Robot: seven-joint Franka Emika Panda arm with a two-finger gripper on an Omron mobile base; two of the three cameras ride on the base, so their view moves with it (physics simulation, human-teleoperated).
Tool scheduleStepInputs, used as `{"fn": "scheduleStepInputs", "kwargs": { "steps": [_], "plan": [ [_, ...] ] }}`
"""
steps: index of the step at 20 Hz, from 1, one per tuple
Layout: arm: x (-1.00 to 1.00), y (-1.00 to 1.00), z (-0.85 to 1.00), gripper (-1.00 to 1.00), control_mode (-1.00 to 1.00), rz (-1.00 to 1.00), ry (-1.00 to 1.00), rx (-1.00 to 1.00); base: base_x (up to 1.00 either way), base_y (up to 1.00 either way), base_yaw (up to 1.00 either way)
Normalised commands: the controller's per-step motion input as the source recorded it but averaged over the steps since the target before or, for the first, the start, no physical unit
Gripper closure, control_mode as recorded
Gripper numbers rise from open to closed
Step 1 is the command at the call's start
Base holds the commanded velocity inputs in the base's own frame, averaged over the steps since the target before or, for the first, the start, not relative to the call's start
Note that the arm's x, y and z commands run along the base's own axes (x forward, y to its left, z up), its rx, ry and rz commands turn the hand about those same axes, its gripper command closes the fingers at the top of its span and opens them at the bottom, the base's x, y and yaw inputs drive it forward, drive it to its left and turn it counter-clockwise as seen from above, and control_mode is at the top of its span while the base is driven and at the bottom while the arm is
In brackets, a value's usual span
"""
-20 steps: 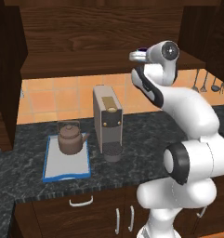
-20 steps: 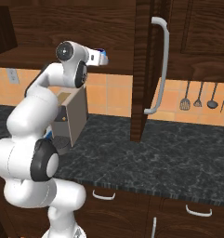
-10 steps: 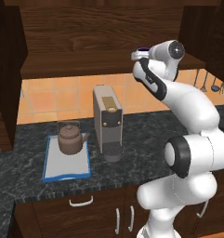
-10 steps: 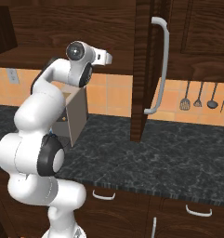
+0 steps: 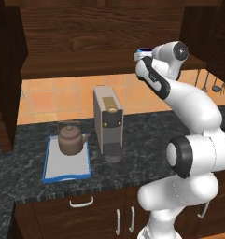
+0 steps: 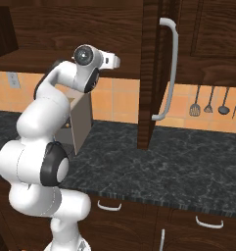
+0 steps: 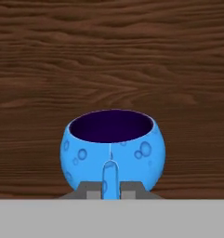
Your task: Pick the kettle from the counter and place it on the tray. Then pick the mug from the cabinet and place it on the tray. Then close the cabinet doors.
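The mug (image 7: 114, 151) sits on the wood-grain shelf of the cabinet (image 5: 104, 44), bright blue with darker blue bubble marks and a dark purple inside, its handle turned straight toward the hand. In the hand view the gripper (image 7: 110, 191) is at 6 o'clock of the mug, and its two grey finger tips (image 7: 89, 190) stand close on either side of the thin blue handle, so the claw looks pinched together on that handle. From the left base view a sliver of the mug's blue rim shows at the tip of the hand, up at the shelf edge, at about 1 o'clock from the coffee machine (image 5: 108, 123).

The white arm (image 5: 188, 107) rises from the base and bends over to reach the shelf; in the right base view its wrist points toward the open cabinet door (image 6: 150, 73), whose long silver bar handle (image 6: 167, 68) hangs at 3 o'clock of the hand.

Down on the counter (image 5: 146, 140), the kettle (image 5: 71, 139) stands upright on the tray (image 5: 53, 172), toward the tray's far end, with its spout aimed at the coffee machine just beside it at 3 o'clock. The tray's blue rim frames a bare grey patch in front of the kettle. Dark utensils (image 6: 215, 102) hang on the orange tile wall at the far right.
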Motion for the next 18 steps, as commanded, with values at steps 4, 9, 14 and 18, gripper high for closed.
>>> {"fn": "scheduleStepInputs", "kwargs": {
  "steps": [4,9,14,18],
  "plan": [
    [-0.04,0.00,-0.02,1.00,-1.00,0.00,0.00,0.00,0.00,0.00,0.00],
    [-0.40,0.00,-0.04,1.00,-1.00,0.00,-0.03,0.00,0.00,0.00,0.00],
    [-0.98,0.14,0.00,1.00,-1.00,0.04,-0.11,0.02,0.00,0.00,0.00],
    [-0.83,0.45,0.16,1.00,-1.00,0.18,-0.02,0.00,0.00,0.00,0.00]
  ]
}}
